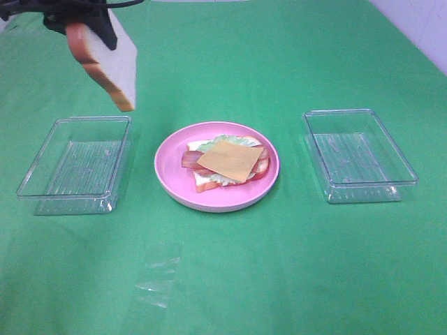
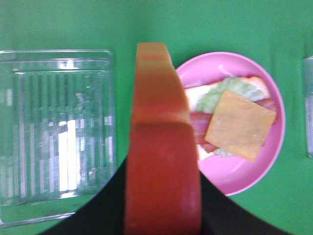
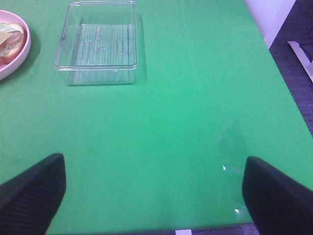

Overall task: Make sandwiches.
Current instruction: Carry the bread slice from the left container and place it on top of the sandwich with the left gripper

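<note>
Left claw [image 1: 87, 31] clamped on bread slice [image 1: 108, 59] | slice hangs edge-down, tilted

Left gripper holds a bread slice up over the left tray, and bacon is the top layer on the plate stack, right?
Not quite: the top layer is the cheese square, lying over the bacon, as exterior high shows. The left gripper does hold the bread slice above the left tray.

plate [image 1: 174, 188] sits mid-table between two trays, one to its left [image 1: 42, 178] and one to its right [image 1: 398, 157]. on it, a bread slice [image 1: 204, 183] carries lettuce [image 1: 225, 140], bacon [image 1: 188, 160] and cheese [image 1: 230, 160] on top. another slice [image 1: 108, 63] hangs above the left tray's far side.
</note>
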